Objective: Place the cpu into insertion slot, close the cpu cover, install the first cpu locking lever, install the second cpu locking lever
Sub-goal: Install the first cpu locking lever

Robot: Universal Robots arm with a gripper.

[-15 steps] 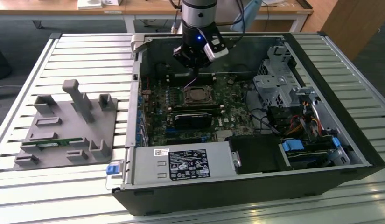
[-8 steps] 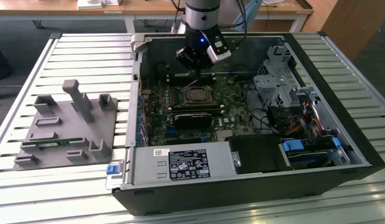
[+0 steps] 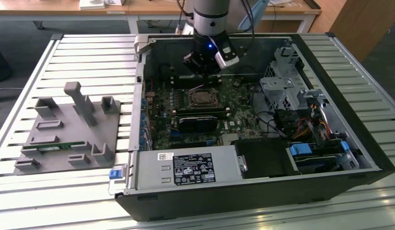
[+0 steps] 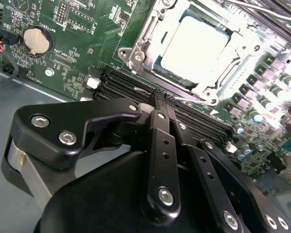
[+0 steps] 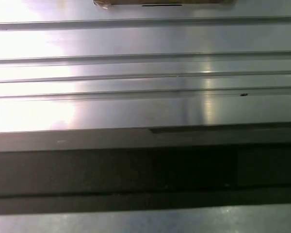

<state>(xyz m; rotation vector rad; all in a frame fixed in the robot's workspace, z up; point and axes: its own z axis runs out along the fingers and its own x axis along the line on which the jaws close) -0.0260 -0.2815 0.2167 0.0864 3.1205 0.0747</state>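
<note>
Cpu (image 4: 194, 46) is seated in the insertion slot (image 4: 180, 85) mid-board, with the cpu cover (image 4: 141, 39) lying over its edges, as far as I can tell. My gripper (image 4: 161, 99) hangs just beside it, fingers pinched together on nothing, tips over the memory slots (image 4: 121, 85). My worry is glare. It washes out the socket, so I could misjudge a thin lever and skid onto the board (image 4: 77, 29). The computer case (image 3: 248, 201) lies open on a slatted metal table (image 3: 88, 52). A grey fixture block (image 3: 69, 129) sits near the edge on the exterior view's left, and wooden desks (image 3: 152, 7) stand behind.
</note>
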